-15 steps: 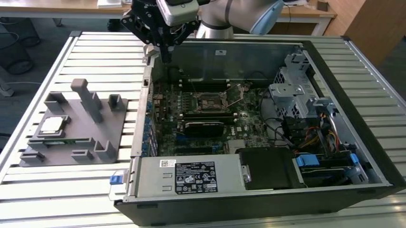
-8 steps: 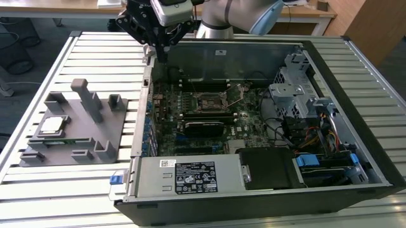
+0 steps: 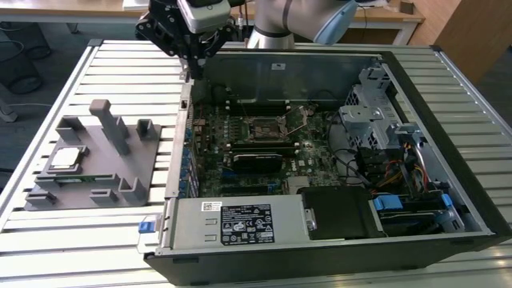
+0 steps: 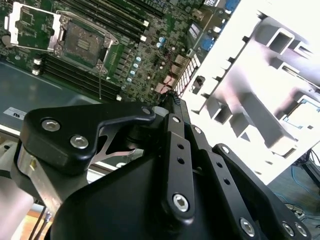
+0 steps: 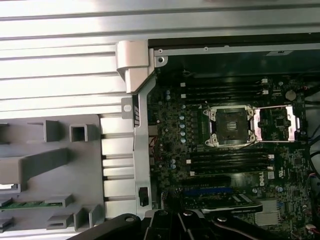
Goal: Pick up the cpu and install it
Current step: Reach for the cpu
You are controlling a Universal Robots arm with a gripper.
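The black metal tool [image 3: 192,63] hangs above the back corner of the open black steel computer case [image 3: 448,78], on the exterior view's left, with its jaws drawn together and nothing between them. Its bolted black linkages [image 4: 175,165] stand in the foreground of the second wrist view. Just beneath lie the case wall and the green motherboard [image 3: 208,162], studded with small parts. The dark square socket frame [image 5: 232,125] sits open, its thin metal lever swung aside. Well apart, across the ribbed aluminium desk [image 3: 120,66], stands a matte grey plastic fixture [image 3: 140,162] with upright posts. The cpu [image 3: 66,157], a flat square chip with a shiny silver top, rests in it, with a narrow green memory stick [image 3: 80,178] just beside.
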